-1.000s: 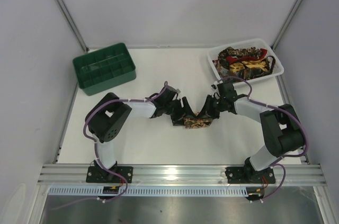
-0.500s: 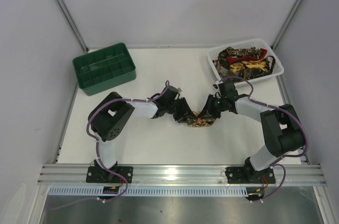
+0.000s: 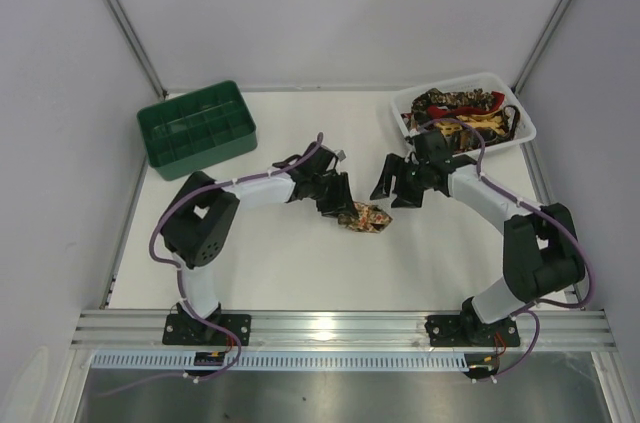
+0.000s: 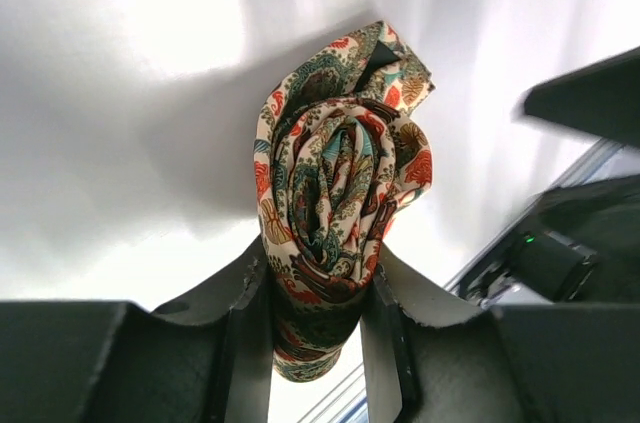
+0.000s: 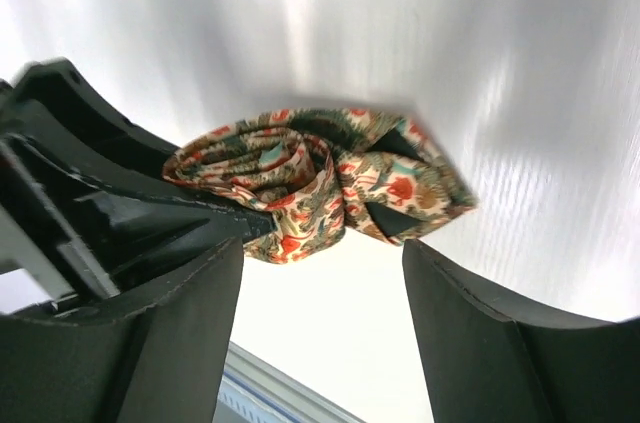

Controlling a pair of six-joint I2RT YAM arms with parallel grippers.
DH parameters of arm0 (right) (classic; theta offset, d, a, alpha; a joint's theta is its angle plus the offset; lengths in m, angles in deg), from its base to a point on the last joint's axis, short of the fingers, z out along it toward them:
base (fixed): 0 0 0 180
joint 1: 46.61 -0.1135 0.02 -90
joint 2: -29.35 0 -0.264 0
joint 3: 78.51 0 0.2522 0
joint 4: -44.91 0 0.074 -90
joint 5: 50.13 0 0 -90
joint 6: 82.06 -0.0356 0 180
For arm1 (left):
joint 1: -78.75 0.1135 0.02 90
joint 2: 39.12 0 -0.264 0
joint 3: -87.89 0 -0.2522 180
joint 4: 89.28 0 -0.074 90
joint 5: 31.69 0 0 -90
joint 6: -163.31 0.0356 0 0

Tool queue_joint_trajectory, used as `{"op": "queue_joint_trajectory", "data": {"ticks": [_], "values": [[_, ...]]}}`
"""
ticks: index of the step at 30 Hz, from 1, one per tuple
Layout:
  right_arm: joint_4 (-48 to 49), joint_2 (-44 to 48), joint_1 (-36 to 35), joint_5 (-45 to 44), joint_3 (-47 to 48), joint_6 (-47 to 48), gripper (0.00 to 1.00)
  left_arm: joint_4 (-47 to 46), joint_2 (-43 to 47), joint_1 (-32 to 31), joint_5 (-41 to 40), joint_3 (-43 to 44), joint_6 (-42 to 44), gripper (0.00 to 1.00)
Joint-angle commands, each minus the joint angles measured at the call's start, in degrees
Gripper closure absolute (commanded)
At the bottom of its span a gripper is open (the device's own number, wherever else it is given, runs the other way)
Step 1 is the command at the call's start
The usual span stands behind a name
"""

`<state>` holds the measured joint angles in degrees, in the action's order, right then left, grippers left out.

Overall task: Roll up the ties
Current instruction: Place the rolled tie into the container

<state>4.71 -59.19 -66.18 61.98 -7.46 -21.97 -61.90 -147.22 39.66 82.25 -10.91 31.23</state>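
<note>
A rolled paisley tie in cream, red and green lies at the table's middle. My left gripper is shut on its left end. In the left wrist view the roll stands coiled between both black fingers, pinched at its lower part. My right gripper hangs open just right of and above the roll, apart from it. In the right wrist view the tie lies beyond the wide-open fingers, with the left gripper clamped on it. More ties are piled in the white tray.
The white tray sits at the back right, close behind my right arm. A green crate stands at the back left. Grey walls close in the table on three sides.
My right gripper has opened, let go of the roll and drawn back up and to the right. My left gripper has closed on the roll and now holds it alone.
</note>
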Motion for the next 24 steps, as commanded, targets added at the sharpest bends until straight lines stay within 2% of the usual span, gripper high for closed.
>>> {"op": "queue_joint_trajectory", "data": {"ticks": [1, 6, 9, 11, 15, 17, 20, 24], "values": [[-1.78, 3.10, -0.73, -2.51, 5.10, 0.91, 0.29, 5.79, 6.83, 3.48, -0.92, 1.82, 10.34, 1.00], [-1.95, 4.16, -1.61, -3.56, 7.74, -1.11, 0.29, 5.79, 11.85, 12.52, 6.02, 3.57, 15.18, 1.00], [-3.70, 4.33, -3.01, -3.56, 7.74, -0.68, 0.29, 9.74, 11.51, 19.37, 9.71, 9.01, 18.61, 1.00], [-4.41, 5.12, -3.71, -4.26, 6.78, -0.24, 0.29, 12.81, 8.79, 22.90, 12.43, 14.61, 19.93, 0.99], [-4.85, 7.40, -5.47, -4.62, 3.09, 0.03, 0.29, 19.15, 0.35, 33.26, 25.06, 27.28, 22.13, 1.00], [-4.50, 8.98, -5.83, -4.18, 0.55, -0.76, 0.29, 21.25, -3.33, 35.91, 25.98, 33.59, 22.40, 1.00], [-4.24, 10.31, -6.44, -3.91, -2.18, -1.81, 0.30, 19.78, -5.45, 40.83, 27.12, 37.23, 20.91, 1.00], [-4.67, 11.71, -7.23, -4.00, -3.51, -2.17, 0.30, 14.94, -7.21, 46.20, 28.26, 37.94, 17.04, 1.00]]}}
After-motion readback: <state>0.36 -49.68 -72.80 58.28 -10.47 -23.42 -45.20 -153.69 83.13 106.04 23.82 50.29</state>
